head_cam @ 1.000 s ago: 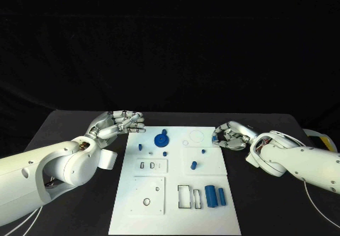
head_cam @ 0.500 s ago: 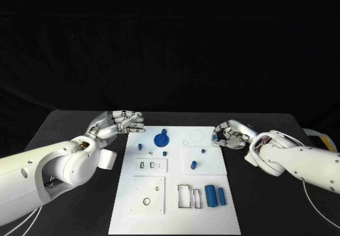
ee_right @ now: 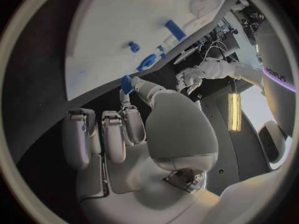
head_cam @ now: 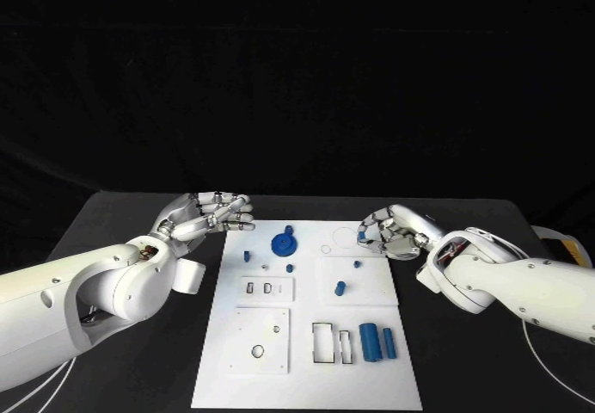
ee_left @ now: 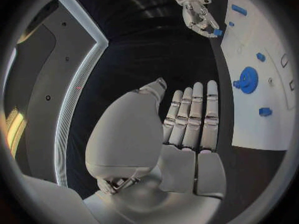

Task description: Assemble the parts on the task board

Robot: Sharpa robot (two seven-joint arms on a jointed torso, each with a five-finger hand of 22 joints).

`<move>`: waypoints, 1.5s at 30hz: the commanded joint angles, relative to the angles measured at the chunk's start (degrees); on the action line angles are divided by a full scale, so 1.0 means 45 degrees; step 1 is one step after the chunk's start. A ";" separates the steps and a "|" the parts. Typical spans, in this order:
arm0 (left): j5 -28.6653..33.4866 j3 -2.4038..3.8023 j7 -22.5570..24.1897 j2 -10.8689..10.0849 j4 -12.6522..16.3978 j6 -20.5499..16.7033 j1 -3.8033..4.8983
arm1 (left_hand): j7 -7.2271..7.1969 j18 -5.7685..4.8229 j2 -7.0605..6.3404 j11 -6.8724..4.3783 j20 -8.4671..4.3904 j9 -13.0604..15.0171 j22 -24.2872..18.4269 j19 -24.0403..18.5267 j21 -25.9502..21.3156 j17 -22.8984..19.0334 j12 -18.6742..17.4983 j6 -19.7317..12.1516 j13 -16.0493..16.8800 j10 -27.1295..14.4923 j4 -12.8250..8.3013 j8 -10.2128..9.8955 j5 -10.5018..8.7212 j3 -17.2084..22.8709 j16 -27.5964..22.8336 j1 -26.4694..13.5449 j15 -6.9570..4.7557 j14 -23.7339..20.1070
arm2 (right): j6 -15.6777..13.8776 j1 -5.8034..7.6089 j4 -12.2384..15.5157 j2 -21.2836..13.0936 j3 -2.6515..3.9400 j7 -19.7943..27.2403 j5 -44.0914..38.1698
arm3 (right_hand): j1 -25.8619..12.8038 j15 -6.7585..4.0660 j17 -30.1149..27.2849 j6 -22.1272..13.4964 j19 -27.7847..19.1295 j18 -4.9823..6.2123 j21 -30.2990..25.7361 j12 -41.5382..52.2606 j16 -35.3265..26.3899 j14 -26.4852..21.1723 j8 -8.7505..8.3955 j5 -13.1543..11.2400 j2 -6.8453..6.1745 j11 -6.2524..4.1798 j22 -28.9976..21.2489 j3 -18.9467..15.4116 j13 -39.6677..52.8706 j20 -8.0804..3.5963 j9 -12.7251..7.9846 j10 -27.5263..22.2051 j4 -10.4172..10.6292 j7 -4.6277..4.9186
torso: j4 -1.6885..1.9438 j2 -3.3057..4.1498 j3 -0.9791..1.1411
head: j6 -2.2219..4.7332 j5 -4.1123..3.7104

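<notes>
The white task board lies mid-table. On it are a blue gear, several small blue pegs such as one, and two blue cylinders near the rectangular slots. My right hand hovers over the board's far right edge and pinches a small blue part between thumb and a finger; the pinched part also appears in the right wrist view. My left hand hangs beside the board's far left corner, holding nothing, its fingers straight and together, thumb apart.
A yellow and white object sits at the table's right edge. Bare black table flanks the board on both sides. The board's near half has recessed plates with holes and slots.
My right hand has shifted left toward the board's far right edge, carrying the small blue part. My left hand has hardly moved.
</notes>
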 commanded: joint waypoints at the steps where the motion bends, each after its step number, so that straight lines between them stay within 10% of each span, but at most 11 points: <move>1: 0.0022 0.0008 0.0076 0.0054 -0.0053 0.0217 0.0014 | 0.0172 0.0262 0.0025 -0.0011 0.0063 -0.0016 -0.0014 -0.0034 -0.0064 0.0018 -0.0051 -0.0084 0.0015 0.0067 0.0022 -0.0059 -0.0086 0.0093 -0.0053 -0.0100 0.0052 -0.0072 | -0.0223 0.0100 0.0655 0.0213 0.0009 -0.1534 -0.0672 | -0.0116 -0.0042 0.3341 0.0045 0.0317 -0.0186 -0.0008 -0.0052 0.0052 0.1348 0.0299 0.0099 0.0030 0.0049 0.2181 0.0071 0.0653 -0.0096 0.0446 -0.0028 0.0050 -0.0147 | -0.0017 -0.0065 0.0002 | -0.0057 0.0082; 9: 0.0018 0.0004 0.0109 0.0480 -0.0555 0.0258 0.0010 | 0.0141 0.0265 0.0056 -0.0029 0.0064 -0.0005 -0.0021 -0.0030 -0.0065 0.0038 -0.0052 -0.0046 0.0024 0.0115 0.0016 -0.0043 -0.0085 0.0125 -0.0059 -0.0090 0.0047 -0.0066 | -0.0045 0.0108 0.1569 0.1520 -0.0011 -0.2779 -0.1661 | -0.0286 -0.0029 0.3269 -0.0008 0.0278 -0.0169 -0.0068 -0.0067 0.0033 0.1332 0.0326 0.0408 -0.0083 0.0067 0.2136 0.0089 0.0651 -0.0086 0.0459 -0.0031 0.0069 -0.0129 | 0.0044 -0.0217 -0.0021 | -0.0158 0.0092; 24: 0.0016 -0.0005 0.0087 0.0844 -0.0930 0.0248 0.0001 | 0.0132 0.0267 0.0071 -0.0040 0.0064 0.0002 -0.0026 -0.0026 -0.0065 0.0053 -0.0055 -0.0022 0.0029 0.0147 0.0016 -0.0034 -0.0086 0.0144 -0.0063 -0.0090 0.0040 -0.0060 | 0.0490 -0.0359 0.1184 0.3574 -0.0123 -0.4279 -0.3669 | -0.0421 -0.0030 0.3197 0.0025 0.0235 -0.0149 -0.0133 -0.0051 0.0013 0.1317 0.0380 0.0404 -0.0200 0.0061 0.2084 0.0057 0.0675 -0.0082 0.0478 -0.0006 0.0083 -0.0143 | 0.0035 -0.0200 -0.0044 | -0.0393 0.0332; 45: 0.0016 -0.0006 0.0080 0.0823 -0.0798 0.0291 0.0002 | 0.0129 0.0268 0.0069 -0.0045 0.0063 0.0007 -0.0032 -0.0023 -0.0065 0.0069 -0.0067 -0.0009 0.0030 0.0168 0.0017 -0.0032 -0.0086 0.0154 -0.0069 -0.0097 0.0036 -0.0056 | 0.1177 -0.0932 0.0685 0.4435 -0.0225 -0.4722 -0.4990 | -0.0554 -0.0042 0.3203 0.0054 0.0257 -0.0156 -0.0114 -0.0036 0.0015 0.1318 0.0422 0.0291 -0.0328 0.0048 0.2108 0.0007 0.0697 -0.0087 0.0487 0.0019 0.0106 -0.0158 | 0.0053 -0.0217 -0.0042 | -0.0624 0.0529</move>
